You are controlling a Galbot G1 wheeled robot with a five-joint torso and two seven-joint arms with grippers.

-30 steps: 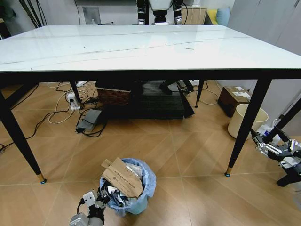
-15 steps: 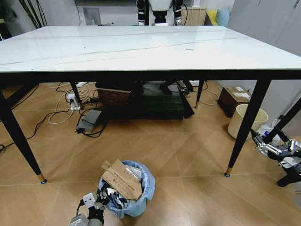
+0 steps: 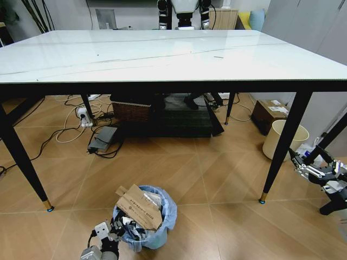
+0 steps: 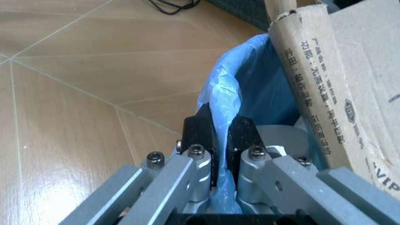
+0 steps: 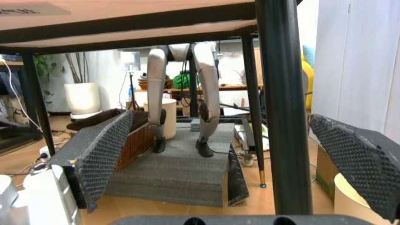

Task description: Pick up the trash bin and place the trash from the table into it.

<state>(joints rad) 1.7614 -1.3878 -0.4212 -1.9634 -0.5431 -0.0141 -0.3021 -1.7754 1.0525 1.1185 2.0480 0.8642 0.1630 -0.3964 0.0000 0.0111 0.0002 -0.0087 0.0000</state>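
Note:
The trash bin (image 3: 157,230), lined with a crinkly light-blue bag, is low over the wooden floor in front of the table (image 3: 162,54). My left gripper (image 3: 115,228) is shut on the rim nearest me. In the left wrist view the left gripper (image 4: 220,137) has both black fingertips pinching the blue bag edge (image 4: 225,93). Torn brown cardboard (image 3: 139,206) sticks up out of the bin among other trash, and the cardboard (image 4: 350,89) looms close in the wrist view. My right gripper (image 3: 308,161) hangs open at the right, beside a table leg, and its pads (image 5: 100,154) stand far apart.
A black table leg (image 3: 284,146) stands just left of my right gripper, with a cream unlined bin (image 3: 283,138) behind it. Cables and a power strip (image 3: 84,115), a wicker basket (image 3: 133,110) and a dark mat lie under the table. A cardboard box (image 3: 269,112) sits far right.
The bin and my left gripper on its rim have shifted slightly lower and nearer in the head view. The right arm and the table have stayed put.

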